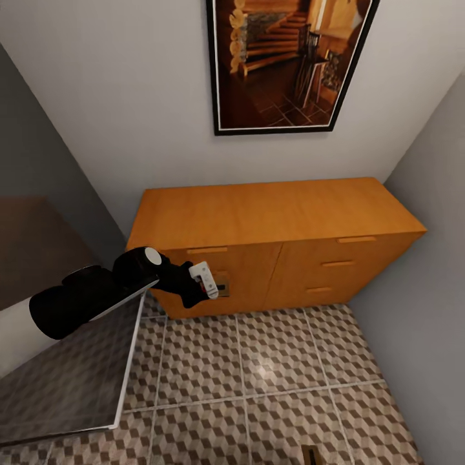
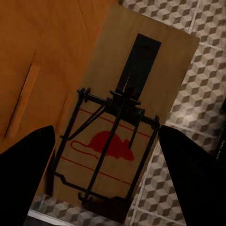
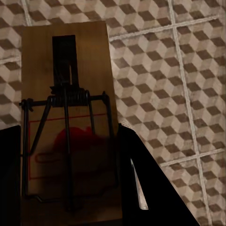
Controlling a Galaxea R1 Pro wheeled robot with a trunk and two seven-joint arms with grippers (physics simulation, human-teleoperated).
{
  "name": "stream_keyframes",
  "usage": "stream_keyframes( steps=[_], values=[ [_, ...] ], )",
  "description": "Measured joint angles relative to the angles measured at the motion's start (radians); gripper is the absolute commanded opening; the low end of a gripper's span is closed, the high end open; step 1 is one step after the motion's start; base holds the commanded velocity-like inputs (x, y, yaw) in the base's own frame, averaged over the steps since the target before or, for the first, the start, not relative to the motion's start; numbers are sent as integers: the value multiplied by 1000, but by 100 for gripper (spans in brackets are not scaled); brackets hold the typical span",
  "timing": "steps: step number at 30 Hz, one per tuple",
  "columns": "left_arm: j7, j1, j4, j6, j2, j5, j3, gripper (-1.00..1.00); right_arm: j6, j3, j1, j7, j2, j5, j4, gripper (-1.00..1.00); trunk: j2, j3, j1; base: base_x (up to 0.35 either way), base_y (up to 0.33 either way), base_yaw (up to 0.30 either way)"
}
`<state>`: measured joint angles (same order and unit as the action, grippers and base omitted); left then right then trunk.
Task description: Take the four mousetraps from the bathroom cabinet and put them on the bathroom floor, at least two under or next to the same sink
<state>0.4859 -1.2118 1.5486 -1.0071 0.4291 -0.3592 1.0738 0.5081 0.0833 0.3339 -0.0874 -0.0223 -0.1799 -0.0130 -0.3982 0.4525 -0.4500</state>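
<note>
The cabinet (image 1: 271, 219) stands against the back wall with all its drawers shut. My left gripper (image 1: 208, 281) hovers in front of its left column, shut on a mousetrap (image 1: 222, 285). In the left wrist view that mousetrap (image 2: 117, 127), with its red mouse mark, sits between the two black fingers (image 2: 26, 165) of the left gripper (image 2: 106, 183), over the cabinet front (image 2: 37, 56) and the bathroom floor (image 2: 207, 70). My right gripper (image 3: 70, 183) is shut on a second mousetrap (image 3: 68, 94) above the bathroom floor (image 3: 179, 70); its corner shows at the head view's lower edge (image 1: 312, 455).
The bathroom floor (image 1: 258, 361) stretches in front of the cabinet between grey walls. A grey panel with a white edge (image 1: 126, 361) slants at the left under my left arm. A framed picture (image 1: 290, 58) hangs above the cabinet.
</note>
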Motion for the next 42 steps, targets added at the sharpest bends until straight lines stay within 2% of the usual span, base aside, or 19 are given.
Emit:
stream_keyframes(
  steps=[9,18,22,25,27,30,33,36,38,40,41,42],
  values=[
    [0,0,0,0,0,-1,1,-100,0,0,0,0,0,0,0,-100,0,0,0,-292,-174,0],
    [0,4,-26,7,1,0,21,-100,-1,-1,0,0,0,0,0,-100,0,0,0,-292,-174,0],
    [1,6,-77,10,2,-1,93,-100,-1,-1,0,0,2,0,0,-100,0,0,0,-230,-148,0],
    [1,7,-131,24,2,-3,167,-100,-1,-2,0,0,5,0,0,-100,0,0,0,-66,-44,0],
    [2,8,-160,70,3,-2,187,-100,-1,-2,0,0,5,0,0,-100,0,0,0,-26,-17,0],
    [4,25,-234,207,5,-2,202,-100,-1,-2,0,0,6,0,0,-100,0,0,0,-9,-6,0],
    [5,47,-295,267,6,-9,206,-100,-1,-2,0,0,6,0,0,-100,0,0,0,-3,-2,0],
    [5,69,-371,299,6,-32,219,-100,-1,-1,0,0,5,0,0,-100,0,0,0,0,0,0],
    [5,86,-447,387,4,-76,265,-100,0,-1,0,0,4,0,0,-100,0,0,0,0,0,0],
    [0,97,-531,539,3,-155,350,-100,0,-1,0,0,4,0,0,-100,0,0,0,0,0,0],
    [-3,99,-553,580,3,-182,378,-100,0,-1,0,0,4,0,0,-100,0,0,0,0,0,0],
    [-13,101,-593,652,3,-239,436,-100,0,-1,0,0,4,0,0,-100,0,0,0,0,0,0]
  ],
)
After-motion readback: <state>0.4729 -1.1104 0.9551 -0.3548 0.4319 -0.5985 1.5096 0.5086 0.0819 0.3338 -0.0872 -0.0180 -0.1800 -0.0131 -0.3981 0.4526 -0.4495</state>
